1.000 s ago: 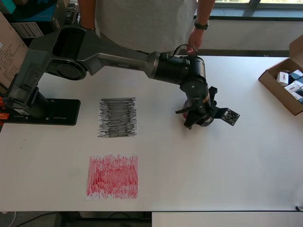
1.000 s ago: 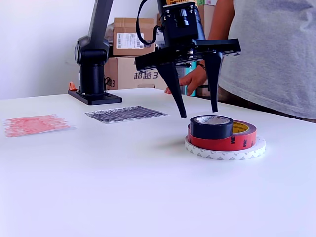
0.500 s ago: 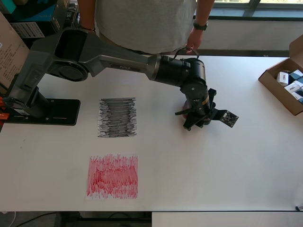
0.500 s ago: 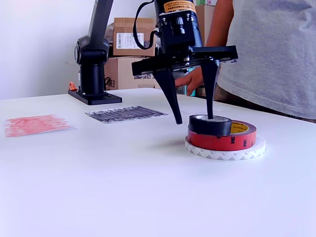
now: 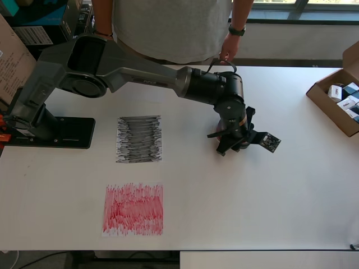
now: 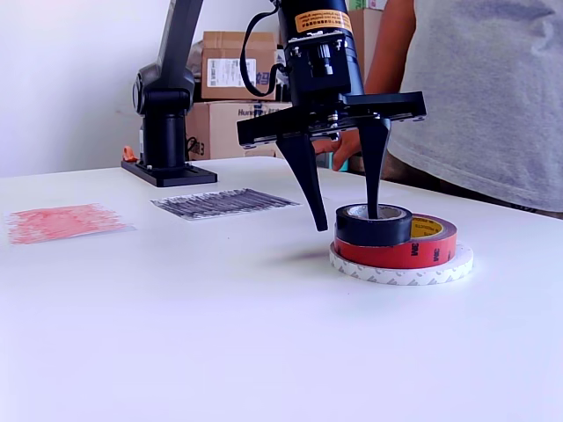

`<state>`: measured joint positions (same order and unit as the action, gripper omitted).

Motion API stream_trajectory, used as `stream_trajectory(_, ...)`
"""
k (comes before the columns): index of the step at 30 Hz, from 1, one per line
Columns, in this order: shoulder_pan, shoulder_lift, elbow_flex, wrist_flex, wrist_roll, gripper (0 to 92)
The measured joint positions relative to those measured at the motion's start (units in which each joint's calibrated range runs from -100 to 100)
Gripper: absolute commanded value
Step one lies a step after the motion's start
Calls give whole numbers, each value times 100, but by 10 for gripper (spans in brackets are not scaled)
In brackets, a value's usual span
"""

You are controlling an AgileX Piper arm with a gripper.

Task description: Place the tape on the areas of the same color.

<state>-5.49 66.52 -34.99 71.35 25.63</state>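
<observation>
Fingers point(image 6: 310, 189) spread wide, one dipped inside the black tape roll's point(image 6: 374, 225) hole, one outside it; that roll tops the red roll point(image 6: 413, 249) and white roll point(image 6: 400, 273).

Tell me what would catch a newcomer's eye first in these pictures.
The stack of three tape rolls at the exterior view's right: the white roll at the bottom, the red roll on it, the small black roll on top. The open pincer straddles the black roll's wall, one finger in its hole, one outside. Farther left lie the black scribbled patch and the red scribbled patch, both bare.
</observation>
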Motion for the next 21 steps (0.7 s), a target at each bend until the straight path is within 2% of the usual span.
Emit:
stream_trajectory(5,0,0,0,0,0,1)
stream_trajectory(15,-171,0,0,21,-88,0)
stream_trajectory(21,-93,-100,0,353,-397,0)
